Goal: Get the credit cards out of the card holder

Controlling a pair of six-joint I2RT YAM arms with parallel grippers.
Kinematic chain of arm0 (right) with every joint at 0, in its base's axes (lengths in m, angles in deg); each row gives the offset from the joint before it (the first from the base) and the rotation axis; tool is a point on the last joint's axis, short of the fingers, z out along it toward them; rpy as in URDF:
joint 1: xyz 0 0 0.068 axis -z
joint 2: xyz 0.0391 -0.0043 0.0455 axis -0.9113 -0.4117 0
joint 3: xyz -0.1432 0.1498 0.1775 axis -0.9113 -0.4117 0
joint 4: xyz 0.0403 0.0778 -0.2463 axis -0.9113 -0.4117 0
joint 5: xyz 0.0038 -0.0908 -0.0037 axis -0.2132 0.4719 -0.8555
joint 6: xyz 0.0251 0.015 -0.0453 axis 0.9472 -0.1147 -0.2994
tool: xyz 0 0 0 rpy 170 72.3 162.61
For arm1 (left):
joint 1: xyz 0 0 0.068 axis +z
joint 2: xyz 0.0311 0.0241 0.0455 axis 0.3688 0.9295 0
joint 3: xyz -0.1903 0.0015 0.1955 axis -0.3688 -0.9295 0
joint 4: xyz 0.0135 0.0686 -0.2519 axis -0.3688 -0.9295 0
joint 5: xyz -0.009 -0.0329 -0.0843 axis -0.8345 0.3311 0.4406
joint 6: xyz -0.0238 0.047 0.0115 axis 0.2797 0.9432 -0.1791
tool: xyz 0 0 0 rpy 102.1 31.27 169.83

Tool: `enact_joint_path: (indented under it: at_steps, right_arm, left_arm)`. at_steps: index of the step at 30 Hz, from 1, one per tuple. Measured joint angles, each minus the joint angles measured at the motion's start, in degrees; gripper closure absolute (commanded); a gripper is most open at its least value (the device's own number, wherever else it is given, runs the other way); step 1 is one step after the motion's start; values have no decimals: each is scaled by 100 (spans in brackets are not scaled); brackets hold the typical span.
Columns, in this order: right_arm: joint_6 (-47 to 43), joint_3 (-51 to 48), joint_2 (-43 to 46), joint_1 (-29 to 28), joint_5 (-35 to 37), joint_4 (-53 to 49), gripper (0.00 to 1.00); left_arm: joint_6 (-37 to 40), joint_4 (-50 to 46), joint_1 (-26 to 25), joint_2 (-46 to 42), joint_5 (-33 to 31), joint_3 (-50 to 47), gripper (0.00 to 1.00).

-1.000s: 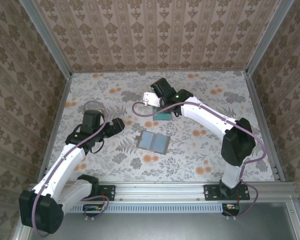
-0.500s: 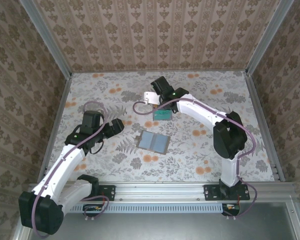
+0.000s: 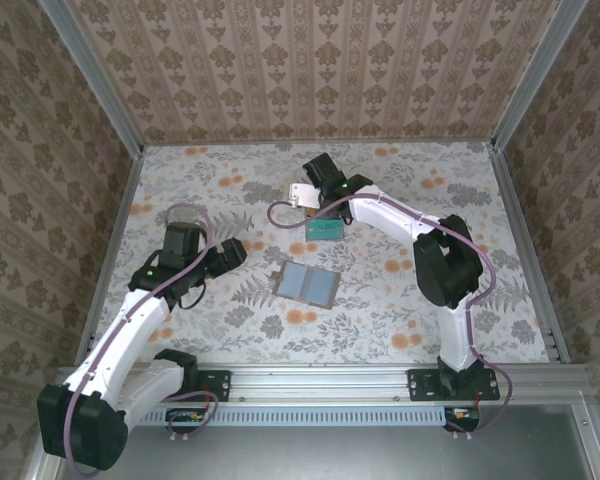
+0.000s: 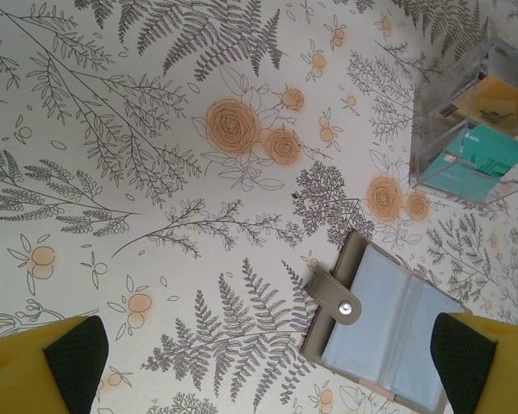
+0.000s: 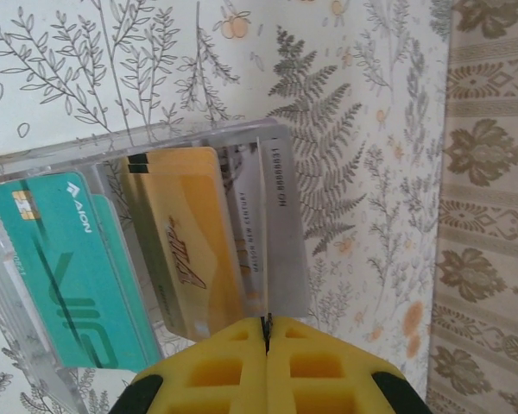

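The card holder lies open on the table, pale blue lining up, its snap tab toward the left arm. My left gripper hovers to its left, open and empty; in the left wrist view the card holder lies partly between the gripper's wide-spread fingers. My right gripper is shut on the edge of a silvery credit card, held over a clear box. A teal card and an orange-tan card stand in that box.
The clear box sits just beyond the card holder, and shows as a clear box at the upper right of the left wrist view. Patterned walls ring the floral table, and the far wall is the nearest to the box.
The right arm's elbow has swung left, toward the middle of the table, while its gripper with the card stayed over the box. The left arm has not moved.
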Motion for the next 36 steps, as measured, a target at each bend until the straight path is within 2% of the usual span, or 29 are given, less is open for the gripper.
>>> enact_joint_path:
  at_steps: [16, 18, 20, 30, 36]
  right_arm:
    - [-2, 0, -120, 87, -39, 26, 100]
    - [-2, 0, -138, 90, -37, 46, 89]
    - [17, 0, -155, 94, -24, 96, 66]
    - [44, 0, -396, 221, 304, 654, 66]
    - [376, 7, -393, 280, 382, 774, 65]
  left_arm:
    - [-2, 9, 103, 31, -15, 0, 0]
    - [-2, 9, 105, 33, -15, 0, 0]
    - [-2, 11, 107, 33, -15, 0, 0]
    - [-2, 26, 142, 33, 0, 0, 0]
    - [-2, 33, 153, 44, 9, 0, 0]
